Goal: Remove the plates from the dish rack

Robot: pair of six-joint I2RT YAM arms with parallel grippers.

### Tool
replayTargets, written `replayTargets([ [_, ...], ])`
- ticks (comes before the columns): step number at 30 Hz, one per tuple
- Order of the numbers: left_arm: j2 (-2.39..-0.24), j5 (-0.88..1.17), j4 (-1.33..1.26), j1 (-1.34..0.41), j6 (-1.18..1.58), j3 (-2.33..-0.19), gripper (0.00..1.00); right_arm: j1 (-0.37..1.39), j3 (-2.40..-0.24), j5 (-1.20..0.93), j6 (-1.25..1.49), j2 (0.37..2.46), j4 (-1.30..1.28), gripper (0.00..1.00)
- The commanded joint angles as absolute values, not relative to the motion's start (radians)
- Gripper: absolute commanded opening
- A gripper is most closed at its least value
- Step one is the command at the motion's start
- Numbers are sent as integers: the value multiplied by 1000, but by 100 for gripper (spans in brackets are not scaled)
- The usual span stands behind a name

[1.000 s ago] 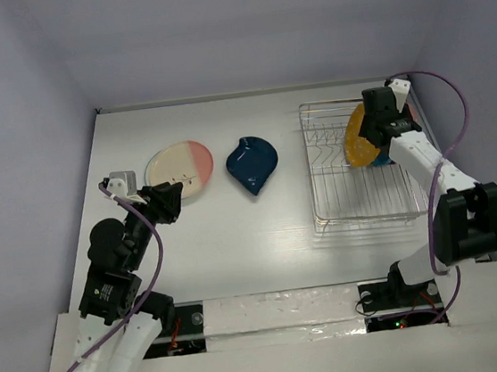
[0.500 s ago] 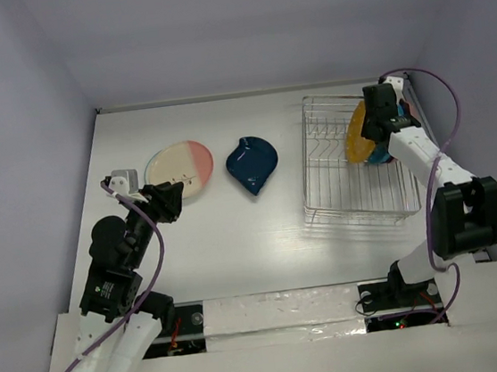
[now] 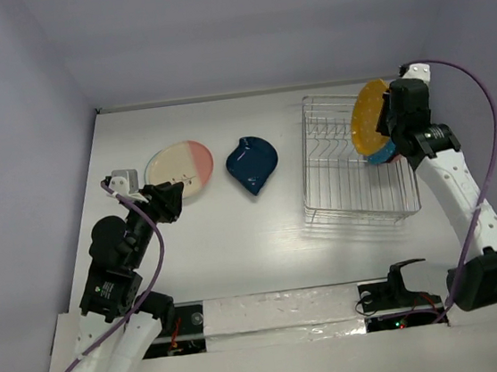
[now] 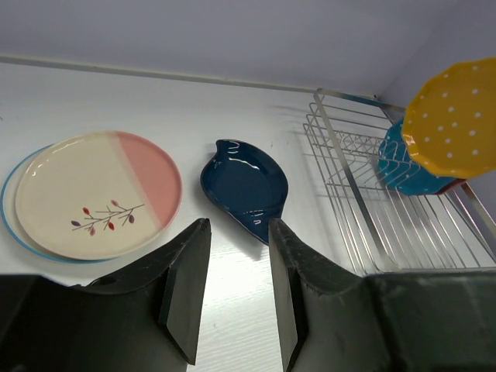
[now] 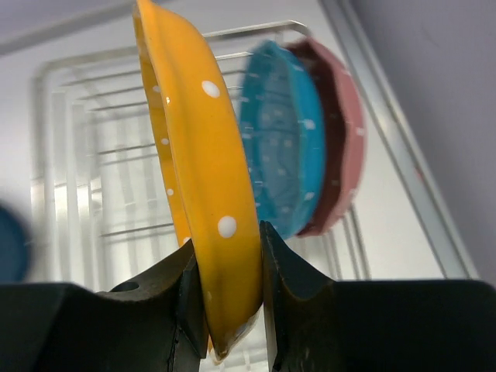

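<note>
Right now the right gripper (image 5: 230,306) is pinching the rim of the yellow dotted plate (image 5: 194,170). Its jaws are closed down to the thickness of that rim, with one finger pressing on each face. The plate is standing on edge and rising straight out from between the jaws. Just past the jaws, off to one side of the yellow plate, a teal plate (image 5: 283,163) and a pink plate (image 5: 339,139) are standing on edge together in the wire rack (image 3: 305,166). The teal one is sitting nearer the jaws. In the left wrist view the yellow plate is sitting higher than those two and overlapping the teal plate's upper edge.

The left gripper (image 4: 238,232) is hanging over the white table (image 3: 238,250) with its jaws partly open and gripping nothing. Straight ahead of these jaws a navy teardrop plate (image 4: 244,186) is lying flat. Ahead and to their left a cream-and-pink plate (image 4: 97,194) is lying flat too, with a thin blue rim showing under its edge. The rack is standing well off to the right of these jaws.
</note>
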State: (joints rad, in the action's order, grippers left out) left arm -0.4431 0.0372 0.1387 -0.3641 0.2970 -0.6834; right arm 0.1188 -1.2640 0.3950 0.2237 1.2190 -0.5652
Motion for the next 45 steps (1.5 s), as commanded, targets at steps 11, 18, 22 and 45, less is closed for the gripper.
replayTargets([
  [11, -434, 23, 94, -357, 291, -726, 33, 555, -1204, -103, 451, 1210, -66, 0],
  [18, -428, 14, 97, -357, 290, -726, 33, 807, -1210, -232, 545, 1486, 78, 0],
  [22, -428, 12, 98, -357, 291, -726, 33, 877, -1186, -279, 584, 1575, 135, 0],
  [45, -426, 21, 100, -357, 293, -723, 33, 914, -888, -120, 649, 1712, 132, 45],
])
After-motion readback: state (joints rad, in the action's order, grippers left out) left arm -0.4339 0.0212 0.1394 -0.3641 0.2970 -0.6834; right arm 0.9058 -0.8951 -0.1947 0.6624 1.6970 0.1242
